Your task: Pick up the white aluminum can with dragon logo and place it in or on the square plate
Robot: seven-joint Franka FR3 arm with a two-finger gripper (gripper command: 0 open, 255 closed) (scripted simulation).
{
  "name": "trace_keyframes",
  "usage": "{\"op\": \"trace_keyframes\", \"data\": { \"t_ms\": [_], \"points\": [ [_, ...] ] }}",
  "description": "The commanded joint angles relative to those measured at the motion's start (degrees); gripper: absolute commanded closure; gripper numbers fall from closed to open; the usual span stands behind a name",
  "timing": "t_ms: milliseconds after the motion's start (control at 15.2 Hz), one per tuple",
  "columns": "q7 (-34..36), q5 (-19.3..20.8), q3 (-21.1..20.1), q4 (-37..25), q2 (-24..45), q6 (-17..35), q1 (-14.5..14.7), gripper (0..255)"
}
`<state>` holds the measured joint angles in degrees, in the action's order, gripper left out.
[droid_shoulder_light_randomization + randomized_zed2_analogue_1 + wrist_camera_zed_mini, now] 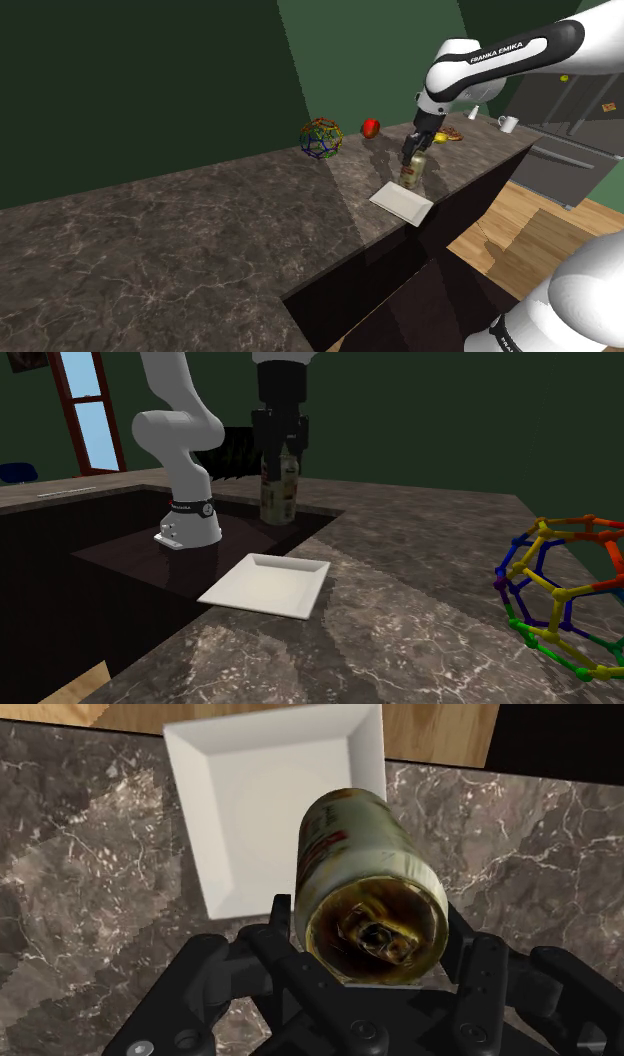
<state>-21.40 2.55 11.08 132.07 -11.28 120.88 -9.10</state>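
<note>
I stand in a home kitchen: a long dark marble-look counter [200,230]; 1 red apple [371,127] on it; 1 white mug [508,124] near its far end; steel appliance fronts [565,150] and wood floor [520,230] beyond it.

Dark green walls [150,80], veined dark stone counter [150,250], wood floor [530,225], red-framed window [100,432].

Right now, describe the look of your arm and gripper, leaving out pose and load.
The white Franka arm is built of smooth, rounded tubular links with white joints. A black band on its forearm carries white FRANKA EMIKA lettering. A black ring circles the column just above its white base. The all-black two-finger gripper has a blocky body and two short black fingers.
</note>
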Motion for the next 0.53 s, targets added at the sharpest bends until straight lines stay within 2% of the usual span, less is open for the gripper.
{"op": "trace_keyframes", "data": {
  "t_ms": [0, 66, 462],
  "points": [
    [-2.8, 0.0, 1.6, -2.2, 1.3, -0.9, -1.0, 255],
    [-5.2, -0.1, 3.0, -4.5, 2.7, -1.7, -1.9, 255],
    [-5.6, -0.5, 3.2, -1.7, 4.7, 3.0, -1.9, 255]
  ]
}}
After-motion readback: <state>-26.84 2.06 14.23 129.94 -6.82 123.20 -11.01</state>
